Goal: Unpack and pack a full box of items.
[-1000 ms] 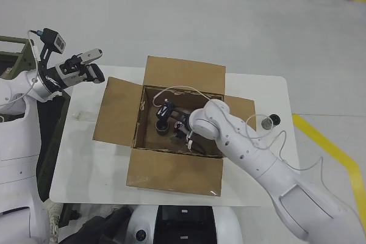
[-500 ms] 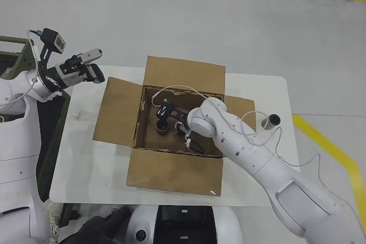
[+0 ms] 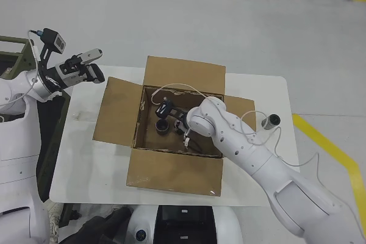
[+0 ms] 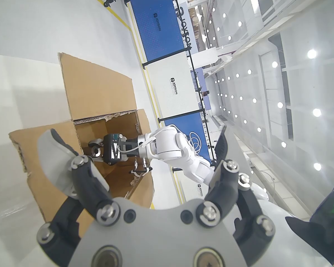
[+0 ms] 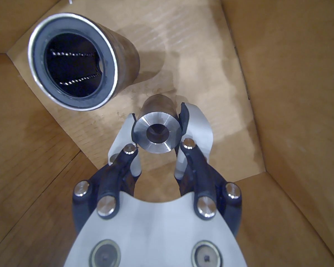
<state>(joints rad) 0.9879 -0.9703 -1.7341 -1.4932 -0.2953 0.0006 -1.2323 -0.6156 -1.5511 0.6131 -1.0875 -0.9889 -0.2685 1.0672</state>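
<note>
Right jaws pinch short steel cylinder; wrist view shows its bored end, larger sleeve just beyond. Left jaws spread.

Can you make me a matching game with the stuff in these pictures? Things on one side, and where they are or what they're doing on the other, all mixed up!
Things:
1. small metal cylinder
2. big metal sleeve
3. left gripper
4. cardboard box

Places and states:
A. flaps spread open, sitting on the white table
B. open and holding nothing, off to the side of the box
C. clamped in the right gripper
D. standing by itself on the box floor

Pairs: 1-C, 2-D, 3-B, 4-A
</note>
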